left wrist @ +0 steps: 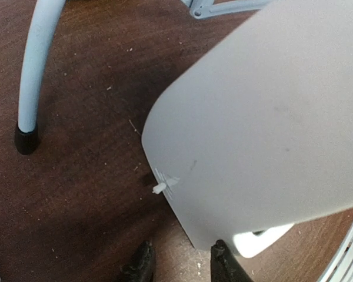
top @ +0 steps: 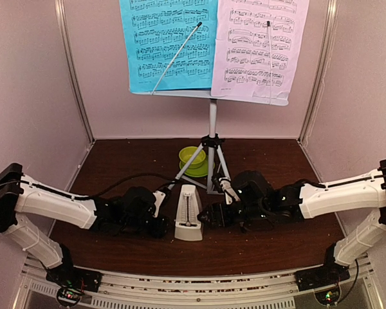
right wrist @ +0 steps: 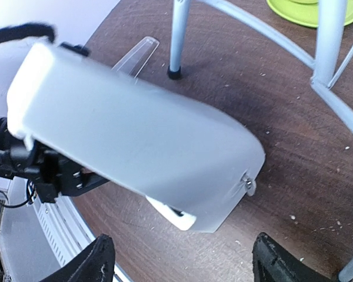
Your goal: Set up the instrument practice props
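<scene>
The cream metronome [top: 188, 214] stands upright on the table in front of the music stand's tripod [top: 211, 161]. The stand's desk [top: 244, 96] holds a blue sheet [top: 170, 45] and a pink sheet [top: 260, 48]. My left gripper [top: 163, 222] is low at the metronome's left side. In the left wrist view the metronome [left wrist: 265, 117] fills the right, and my left gripper [left wrist: 182, 262] has its fingers a little apart over bare table, the right one by the base corner. My right gripper [right wrist: 185, 259] is wide open, the metronome [right wrist: 135, 135] ahead and untouched.
A lime-green bowl [top: 192, 157] on its saucer sits behind the tripod legs [right wrist: 179, 35]. A clear plastic piece [right wrist: 136, 54] shows just beyond the metronome. Crumbs dot the brown table [top: 276, 238]. Pink walls [top: 38, 96] close in the sides and back.
</scene>
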`<move>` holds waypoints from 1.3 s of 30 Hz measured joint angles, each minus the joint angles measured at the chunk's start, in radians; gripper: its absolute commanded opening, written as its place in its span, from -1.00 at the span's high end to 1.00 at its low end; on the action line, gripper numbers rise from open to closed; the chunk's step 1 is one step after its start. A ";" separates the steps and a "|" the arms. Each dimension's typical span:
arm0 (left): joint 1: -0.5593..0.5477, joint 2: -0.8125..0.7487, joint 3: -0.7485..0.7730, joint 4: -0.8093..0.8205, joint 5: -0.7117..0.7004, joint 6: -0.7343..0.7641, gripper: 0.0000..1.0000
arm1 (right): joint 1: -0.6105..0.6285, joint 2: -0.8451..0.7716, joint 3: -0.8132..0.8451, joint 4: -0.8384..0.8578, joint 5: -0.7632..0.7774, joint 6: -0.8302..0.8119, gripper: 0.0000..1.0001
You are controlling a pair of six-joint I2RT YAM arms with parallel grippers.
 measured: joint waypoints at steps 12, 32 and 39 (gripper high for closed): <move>-0.005 0.053 0.048 0.005 0.039 -0.009 0.32 | 0.022 -0.005 0.012 0.027 0.019 -0.002 -0.65; -0.005 -0.088 0.013 -0.021 -0.031 -0.005 0.30 | 0.022 0.058 0.119 0.027 0.130 0.000 -0.07; -0.005 -0.088 0.013 -0.024 -0.037 -0.005 0.30 | 0.026 0.059 0.123 0.026 0.146 0.000 0.14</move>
